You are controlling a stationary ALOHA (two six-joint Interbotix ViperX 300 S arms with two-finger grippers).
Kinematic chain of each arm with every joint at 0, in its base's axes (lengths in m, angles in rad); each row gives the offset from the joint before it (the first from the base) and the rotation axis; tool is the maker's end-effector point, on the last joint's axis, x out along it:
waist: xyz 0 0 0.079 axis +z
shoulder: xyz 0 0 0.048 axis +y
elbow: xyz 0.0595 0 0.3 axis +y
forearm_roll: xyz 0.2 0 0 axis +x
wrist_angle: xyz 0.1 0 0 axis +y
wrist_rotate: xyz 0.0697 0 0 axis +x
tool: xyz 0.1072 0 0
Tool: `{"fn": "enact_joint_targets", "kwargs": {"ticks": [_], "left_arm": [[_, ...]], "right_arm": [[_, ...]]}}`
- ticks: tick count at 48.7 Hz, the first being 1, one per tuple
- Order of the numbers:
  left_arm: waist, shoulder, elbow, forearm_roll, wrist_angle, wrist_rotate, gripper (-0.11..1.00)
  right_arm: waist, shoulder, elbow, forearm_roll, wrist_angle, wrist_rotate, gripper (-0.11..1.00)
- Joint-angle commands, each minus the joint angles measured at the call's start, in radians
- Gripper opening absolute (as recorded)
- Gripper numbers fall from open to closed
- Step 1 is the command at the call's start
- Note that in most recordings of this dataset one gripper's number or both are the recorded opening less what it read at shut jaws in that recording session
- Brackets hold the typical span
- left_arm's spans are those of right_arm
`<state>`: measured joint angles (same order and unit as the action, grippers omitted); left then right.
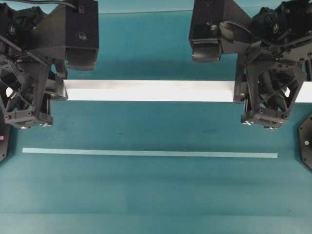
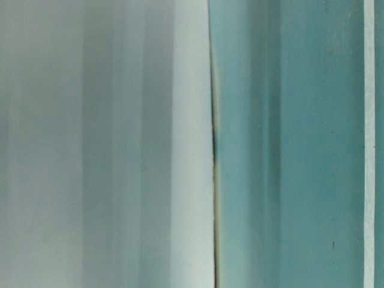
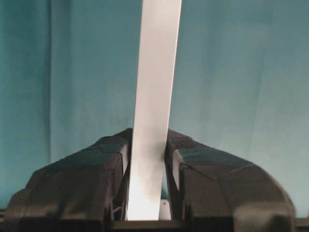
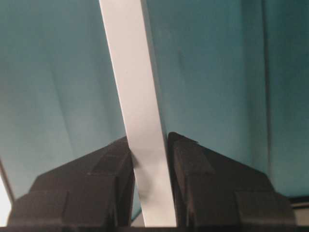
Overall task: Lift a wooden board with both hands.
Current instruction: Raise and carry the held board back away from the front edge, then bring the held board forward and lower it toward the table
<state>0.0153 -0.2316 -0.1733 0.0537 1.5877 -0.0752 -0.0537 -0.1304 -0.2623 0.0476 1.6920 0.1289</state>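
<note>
Clamped at both ends: the left end effector [image 3: 147,183] has its two fingers [image 3: 96,169] pressed against the faces of the wooden board [image 3: 154,96], and the right end effector [image 4: 150,188] grips the same board [image 4: 137,96] the same way, pads touching on either side with no gap showing. From each wrist the board runs straight out between the jaws and away toward the opposite arm, so its long axis lies along the line joining the two end effectors; neither arm is nearer, since each already holds its own end. Seen from overhead, the board [image 1: 148,90] stretches level between the left end effector [image 1: 46,95] and the right end effector [image 1: 256,95] over the teal desk [image 1: 156,195]. Whether it has cleared the desk cannot be read for certain here, nor how far along the lift is, though an even rise on both sides is what it calls for. Farther from the end effectors, well apart from the board and parallel to it, lies a thin pale strip [image 1: 146,153]. Count: one board, two end effectors, one strip.
</note>
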Motion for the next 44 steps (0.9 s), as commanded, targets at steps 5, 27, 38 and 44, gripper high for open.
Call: {"fn": "enact_joint_targets", "kwargs": {"ticks": [5,27,38,44], "left_arm": [[-0.002,0.002,-0.040,0.005,-0.029,0.000,0.19],[-0.002,-0.008,0.147,0.005,-0.141,-0.011,0.19],[-0.005,-0.008,0.322,0.005,-0.242,-0.015,0.19],[-0.006,-0.002,0.388,0.005,-0.299,-0.014,0.19]], "right_arm": [[-0.009,0.012,-0.018,0.005,-0.026,0.025,0.22],[-0.009,0.008,0.173,0.005,-0.084,-0.025,0.22],[-0.009,-0.005,0.319,0.005,-0.233,-0.057,0.22],[-0.009,-0.006,0.394,0.005,-0.291,-0.064,0.22]]}}
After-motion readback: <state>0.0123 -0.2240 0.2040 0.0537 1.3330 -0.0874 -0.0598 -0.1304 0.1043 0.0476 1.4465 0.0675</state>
